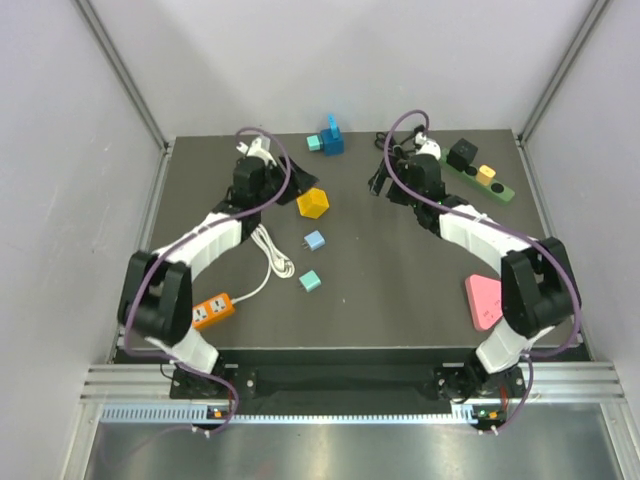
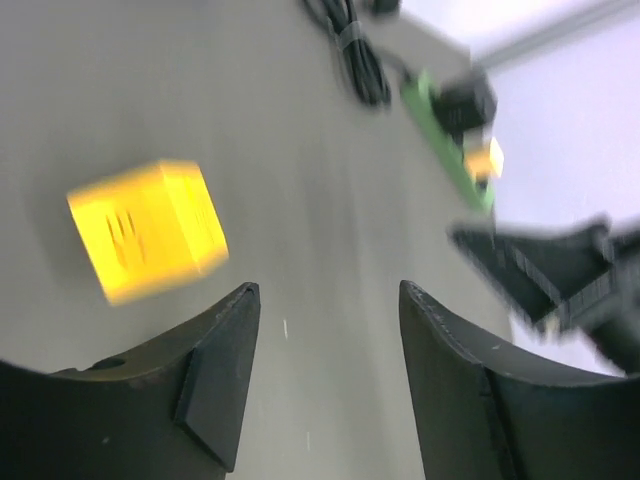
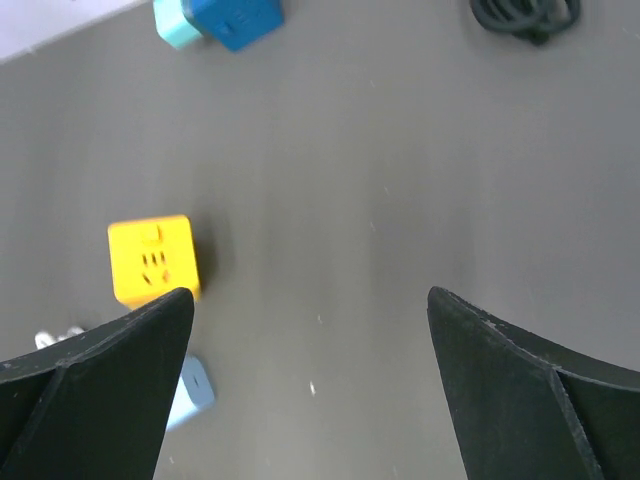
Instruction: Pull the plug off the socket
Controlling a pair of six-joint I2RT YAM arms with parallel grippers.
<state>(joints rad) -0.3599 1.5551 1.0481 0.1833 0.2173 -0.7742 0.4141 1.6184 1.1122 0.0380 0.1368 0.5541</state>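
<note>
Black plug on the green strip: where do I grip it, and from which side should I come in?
Grip the black plug by its two upright sides, coming down from above. It stands as a tall block at one end of the green strip, with the yellow plug next along the row, so pinching across the strip's width looks safest. The open right tool is nearer.

No lettering can be read in any view.
The yellow cube adapter (image 3: 153,260), at the left of the right wrist view, shows only dark socket slots on its face, and in the left wrist view it is smeared by blur. In the top view the orange power strip (image 1: 213,311) at lower left and the green power strip (image 1: 504,194) at upper right are too small for any print to be made out.
</note>
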